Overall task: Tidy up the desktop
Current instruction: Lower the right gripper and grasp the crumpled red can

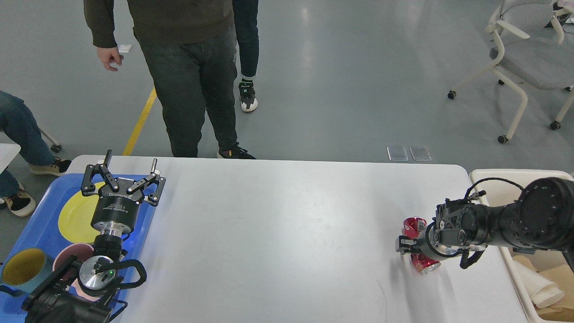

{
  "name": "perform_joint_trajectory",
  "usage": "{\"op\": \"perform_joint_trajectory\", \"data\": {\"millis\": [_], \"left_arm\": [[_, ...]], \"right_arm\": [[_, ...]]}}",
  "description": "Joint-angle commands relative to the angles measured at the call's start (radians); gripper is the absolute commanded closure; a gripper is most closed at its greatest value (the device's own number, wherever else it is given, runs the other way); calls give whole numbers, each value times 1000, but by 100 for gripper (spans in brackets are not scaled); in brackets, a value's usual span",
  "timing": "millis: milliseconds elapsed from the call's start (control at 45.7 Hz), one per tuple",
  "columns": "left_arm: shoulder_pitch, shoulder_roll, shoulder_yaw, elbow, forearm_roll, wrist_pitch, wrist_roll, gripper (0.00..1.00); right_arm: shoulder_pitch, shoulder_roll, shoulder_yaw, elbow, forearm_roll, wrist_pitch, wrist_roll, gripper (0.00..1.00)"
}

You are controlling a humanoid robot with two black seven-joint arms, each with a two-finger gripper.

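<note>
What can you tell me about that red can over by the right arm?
The red can is a crushed, shiny metallic drink can, dented along its body, lying on the white desktop near its right end, short of the cream bin. One silvery end rim faces the camera; a barcode patch shows on its upper part. The right tool sits over its middle and hides part of it; whether the fingers have closed on it cannot be told.

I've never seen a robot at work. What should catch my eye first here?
Probably the crushed red can on the white desktop, near its right end, with the right gripper at it. On the left, the left gripper hangs open above a blue tray with a yellow plate.
</note>
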Motion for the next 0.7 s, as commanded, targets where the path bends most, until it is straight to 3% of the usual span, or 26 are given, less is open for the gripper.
{"op": "perform_joint_trajectory", "data": {"millis": [0,109,504,679], "left_arm": [[0,0,0,0,1,0,0,4],[0,0,0,0,0,0,0,4],[0,0,0,0,0,0,0,4],[0,0,0,0,1,0,0,4]], "right_arm": [[14,0,7,16,1,7,-2,74],[30,-11,7,53,1,13,-4,100],[73,-52,8,91,102,23,-10,100],[143,-74,6,146,148,90,-13,100]]}}
